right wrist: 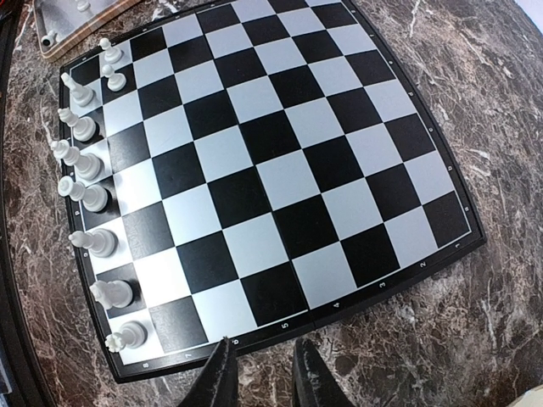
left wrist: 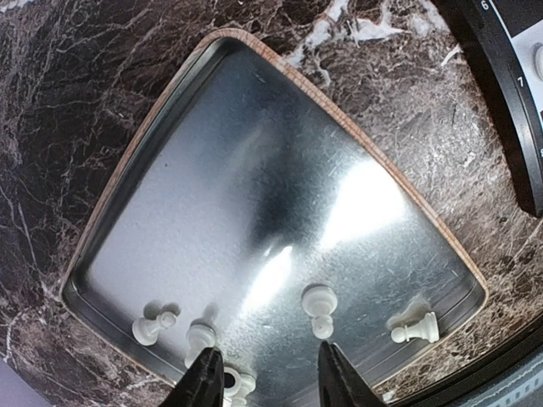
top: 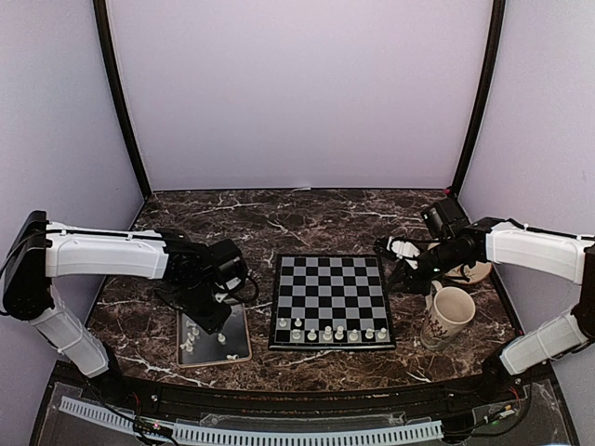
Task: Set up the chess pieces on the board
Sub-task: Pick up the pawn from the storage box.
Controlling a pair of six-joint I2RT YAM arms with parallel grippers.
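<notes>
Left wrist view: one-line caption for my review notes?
Open left hand over the metal tray, loose chess pieces scattered beneath it.

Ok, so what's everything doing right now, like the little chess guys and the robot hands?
board: lying flat, mostly bare.
standing pieces: upright, mostly along one board edge.
tray pieces: loose, some lying down.
left gripper: open over the tray.
right gripper: slightly open, empty.
mug: upright.
</notes>
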